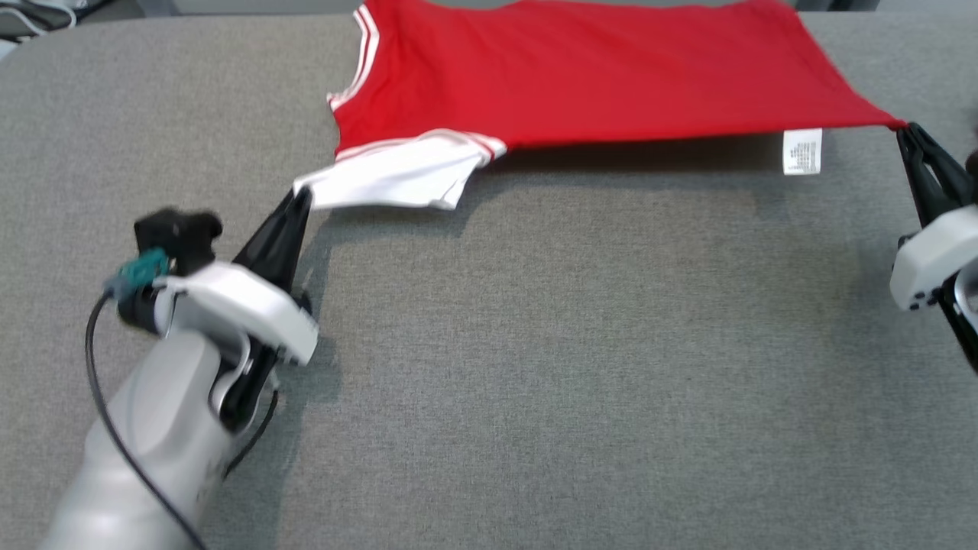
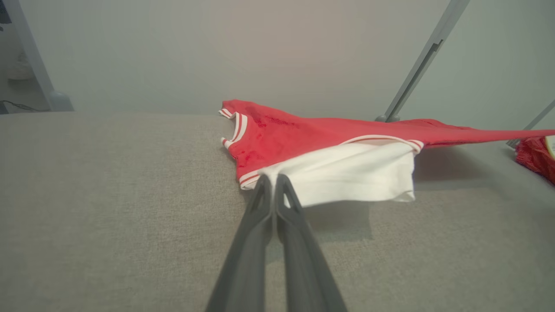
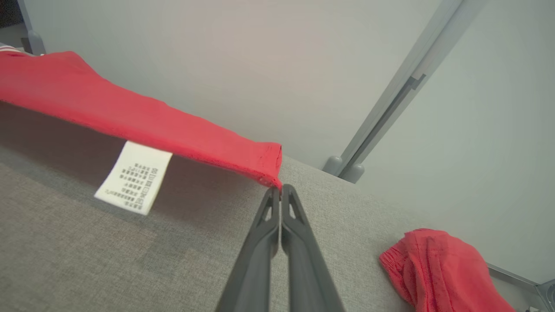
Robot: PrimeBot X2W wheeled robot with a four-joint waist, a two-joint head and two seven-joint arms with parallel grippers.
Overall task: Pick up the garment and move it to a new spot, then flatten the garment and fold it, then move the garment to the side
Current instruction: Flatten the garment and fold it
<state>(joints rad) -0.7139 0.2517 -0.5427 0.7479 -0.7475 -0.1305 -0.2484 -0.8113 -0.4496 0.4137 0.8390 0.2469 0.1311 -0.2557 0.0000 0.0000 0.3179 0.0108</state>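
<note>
The garment, a red jersey with a white sleeve and striped trim, lay across the far part of the grey table. Its near edge was raised off the surface and stretched taut from corner to corner, with a shadow under it and the care label hanging down near the right-hand end. I judged this to be the flattening step, since the far part rested on the table while the near edge hung in the air. To do it well I would draw both corners toward me at an even pace and equal height, tight enough to pull out wrinkles, then lower the edge so it lands flat. The sleeve looked a little rumpled, so it would want smoothing before any fold. The left gripper was closed tight, its fingers pinching the corner of the white sleeve. The right gripper was likewise closed, nipping the red hem corner. A second red cloth lay bunched on the table off to the right, apart from the work.
</note>
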